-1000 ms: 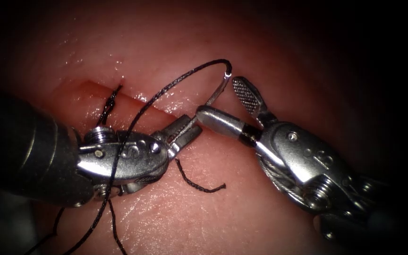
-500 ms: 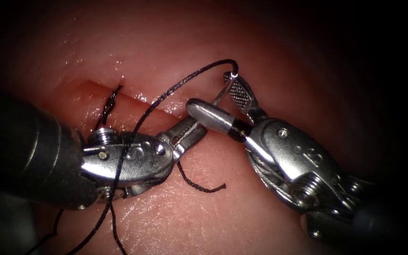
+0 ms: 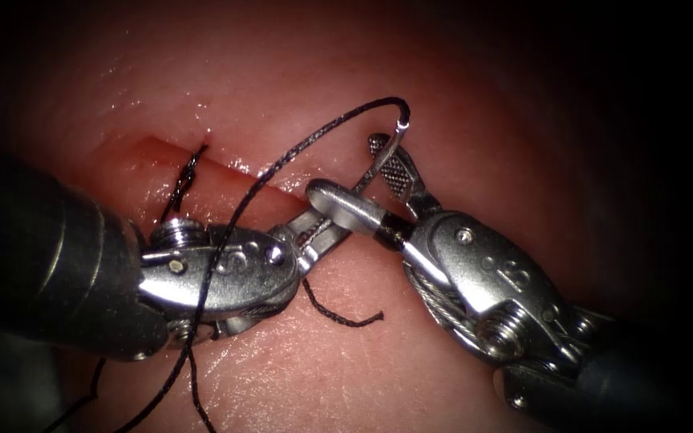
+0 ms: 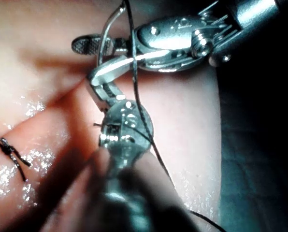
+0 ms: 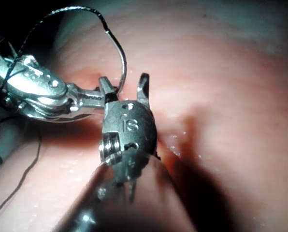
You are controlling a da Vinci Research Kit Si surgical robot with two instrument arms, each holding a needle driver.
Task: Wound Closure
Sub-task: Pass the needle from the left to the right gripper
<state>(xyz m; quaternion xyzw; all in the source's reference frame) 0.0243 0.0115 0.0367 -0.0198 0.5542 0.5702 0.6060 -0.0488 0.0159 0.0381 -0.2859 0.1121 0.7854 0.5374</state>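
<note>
With one knotted stitch already across the cut and most of it unclosed, the left tool pinches the needle, apparently clear of the tissue, near its point end, thread trailing, while the right tool straddles it, jaws spread.

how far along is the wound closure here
Done: one knotted stitch crosses the cut near its far end, with a cut thread end lying on the tissue. In hand: the left tool holds the needle near its tip end, clear of the tissue; the right tool has open jaws around its mid-curve, holding nothing. The thread trails from the needle's tail. Left: the rest of the cut is unstitched.
</note>
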